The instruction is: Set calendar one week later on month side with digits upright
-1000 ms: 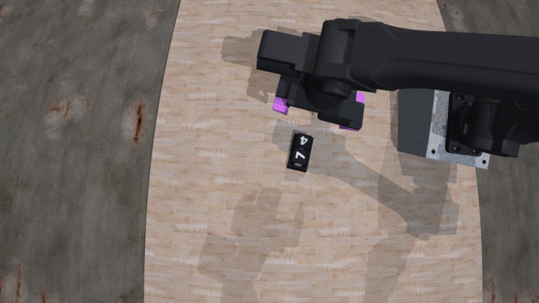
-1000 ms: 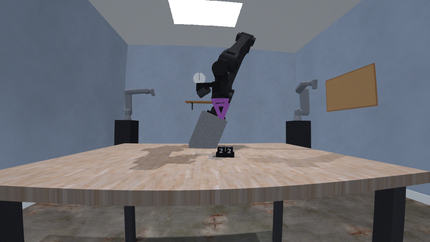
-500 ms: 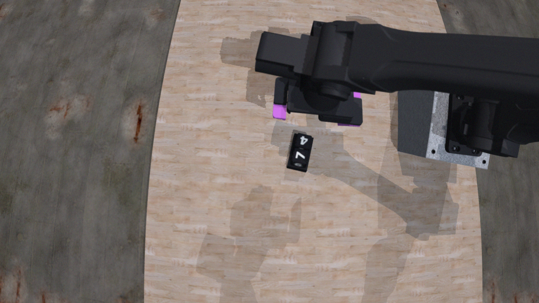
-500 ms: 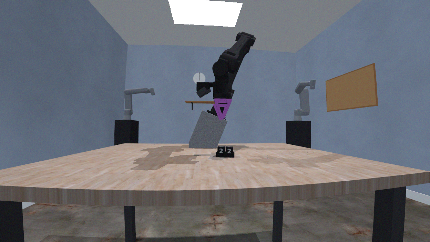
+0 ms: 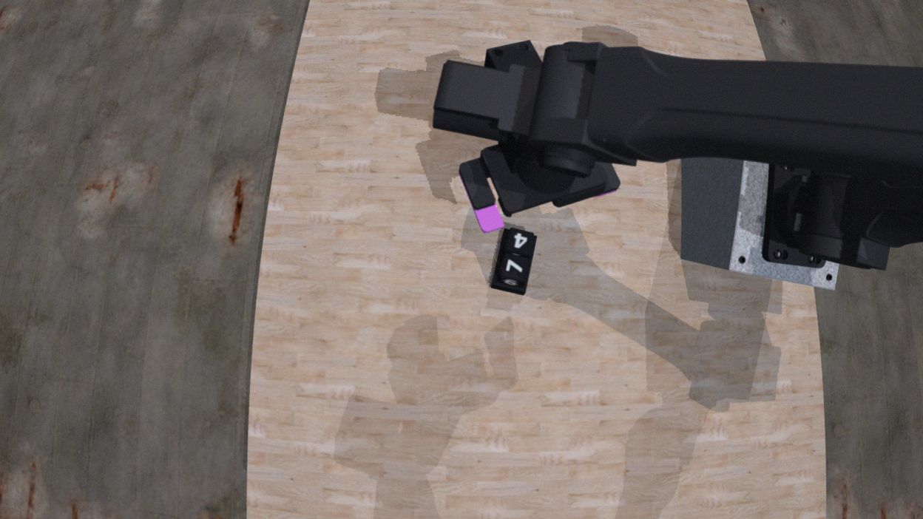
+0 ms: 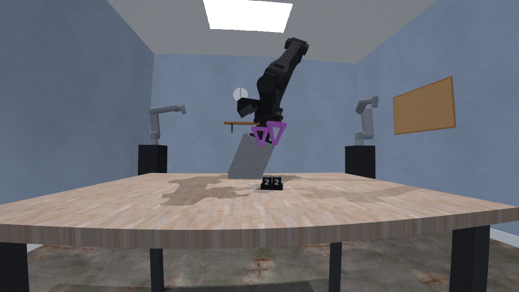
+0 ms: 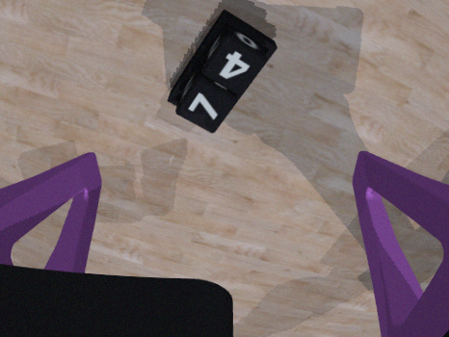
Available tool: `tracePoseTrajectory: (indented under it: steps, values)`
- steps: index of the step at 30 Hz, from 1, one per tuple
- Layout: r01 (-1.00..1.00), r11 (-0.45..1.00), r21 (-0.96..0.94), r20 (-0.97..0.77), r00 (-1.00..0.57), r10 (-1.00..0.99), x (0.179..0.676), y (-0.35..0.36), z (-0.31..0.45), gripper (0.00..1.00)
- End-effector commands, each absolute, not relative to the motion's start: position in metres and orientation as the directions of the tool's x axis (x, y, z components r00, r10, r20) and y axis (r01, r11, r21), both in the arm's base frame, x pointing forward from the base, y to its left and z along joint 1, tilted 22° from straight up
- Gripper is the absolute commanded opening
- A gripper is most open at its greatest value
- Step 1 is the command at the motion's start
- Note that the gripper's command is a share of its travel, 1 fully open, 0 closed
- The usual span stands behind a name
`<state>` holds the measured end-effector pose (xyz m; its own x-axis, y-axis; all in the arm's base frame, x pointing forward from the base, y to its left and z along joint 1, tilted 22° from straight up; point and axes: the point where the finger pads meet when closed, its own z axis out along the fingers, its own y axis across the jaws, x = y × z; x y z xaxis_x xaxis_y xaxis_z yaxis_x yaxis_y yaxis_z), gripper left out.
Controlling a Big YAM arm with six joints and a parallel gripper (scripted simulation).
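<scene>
Seen from the room's front, the calendar (image 6: 272, 183) shows a white 2 on each of its two cubes, side by side and upright. The top view shows what that angle hides: the cubes' upper faces, a 4 on one cube (image 5: 519, 242) and a 7 on the other cube (image 5: 514, 265). The wrist view also looks down on these upper faces, the 4 (image 7: 232, 64) and the 7 (image 7: 205, 106), with the calendar slanted across the picture.

Both cubes sit in a low black tray (image 5: 509, 282), touching each other, and the tray lies flat on the bench (image 6: 108, 203) near its middle, in front of the arm's grey speckled pedestal (image 6: 250, 156).

The cubes are matte black with white numerals; the bench is pale wood in short staggered planks, crossed by blocky shadows. The claw (image 6: 270, 134) has purple triangular open-frame fingers under a black wrist.

The claw is released and spread wide with nothing between its fingers, hanging well above the bench, behind and above the calendar.
</scene>
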<state>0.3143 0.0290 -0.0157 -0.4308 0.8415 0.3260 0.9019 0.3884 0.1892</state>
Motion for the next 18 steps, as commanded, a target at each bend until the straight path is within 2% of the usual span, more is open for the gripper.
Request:
tracePoseTrajectory:
  steps: [1, 8, 18]
  values:
    - [0.826, 0.514, 0.232, 0.3, -0.563, 0.77, 0.3129, 0.0322, -0.0198, 1.0]
    - [0.674, 0.677, 0.297, 0.235, -0.738, 0.632, 0.3141, 0.0334, -0.0238, 1.0]
    - [0.46, 0.816, 0.349, 0.149, -0.887, 0.436, 0.3145, 0.034, -0.0283, 1.0]
